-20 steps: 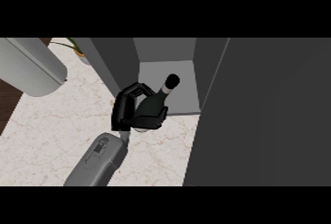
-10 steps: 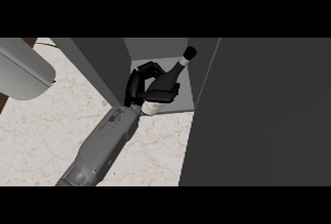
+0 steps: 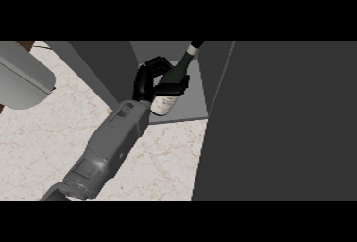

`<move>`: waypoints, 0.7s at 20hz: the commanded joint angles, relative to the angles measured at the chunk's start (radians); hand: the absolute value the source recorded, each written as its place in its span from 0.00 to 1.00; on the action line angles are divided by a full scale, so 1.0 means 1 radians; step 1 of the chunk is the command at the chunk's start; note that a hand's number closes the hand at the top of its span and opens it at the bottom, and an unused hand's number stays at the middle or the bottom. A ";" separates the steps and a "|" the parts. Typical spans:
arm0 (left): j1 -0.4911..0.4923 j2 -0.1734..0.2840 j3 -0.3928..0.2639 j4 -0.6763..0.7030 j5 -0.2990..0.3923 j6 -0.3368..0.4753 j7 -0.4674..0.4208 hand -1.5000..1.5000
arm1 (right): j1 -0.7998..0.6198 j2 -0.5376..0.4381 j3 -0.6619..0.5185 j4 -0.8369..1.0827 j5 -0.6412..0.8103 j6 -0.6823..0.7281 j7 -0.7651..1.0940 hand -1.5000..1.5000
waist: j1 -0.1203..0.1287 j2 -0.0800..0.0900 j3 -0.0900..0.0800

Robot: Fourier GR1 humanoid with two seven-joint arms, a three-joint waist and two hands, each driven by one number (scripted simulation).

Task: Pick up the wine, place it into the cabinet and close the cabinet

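Wine bottle (image 3: pixel 172 85): dark glass, pale label low on the body, narrow neck pointing up and slightly right toward the view's top edge. It stands tilted inside the open cabinet (image 3: pixel 94 61), over the cabinet's light grey floor, between the left inner wall and the open door (image 3: pixel 279 123). Whether the base touches the floor cannot be told; it is in plain view just right of the forearm.

Hand (image 3: pixel 150 78): black, curled round the bottle's middle. The fingers (image 3: pixel 174 88) wrap across the front of the bottle just above the label; the rest of the hand arches round the bottle's left side. Held in a closed wrap, not spread. The grey forearm runs from the lower left of the view up into the cabinet opening. Which of the robot's hands this is cannot be told with certainty from the angle; it enters at the left of the view. No second hand shows.

Cabinet door: large dark grey panel filling the right side of the view, swung open.

Counter (image 3: pixel 167 160): pale marbled top, below and left of the cabinet. A grey rounded object (image 3: pixel 24 80) sits at the upper left edge, well apart from the bottle.
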 commanded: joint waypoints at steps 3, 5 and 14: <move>-0.109 0.015 0.052 0.128 0.001 0.027 -0.046 1.00 | 0.053 -0.009 0.023 -0.105 -0.042 0.009 0.013 0.00 | -0.011 0.007 0.000; -0.091 0.010 0.051 0.156 -0.009 0.033 -0.093 1.00 | 0.052 -0.022 0.008 -0.138 -0.042 0.011 0.021 0.00 | -0.008 0.007 -0.001; -0.170 0.049 0.046 0.253 -0.055 0.119 -0.135 0.00 | 0.062 -0.018 0.050 -0.105 -0.046 0.046 -0.039 0.00 | -0.037 0.018 -0.001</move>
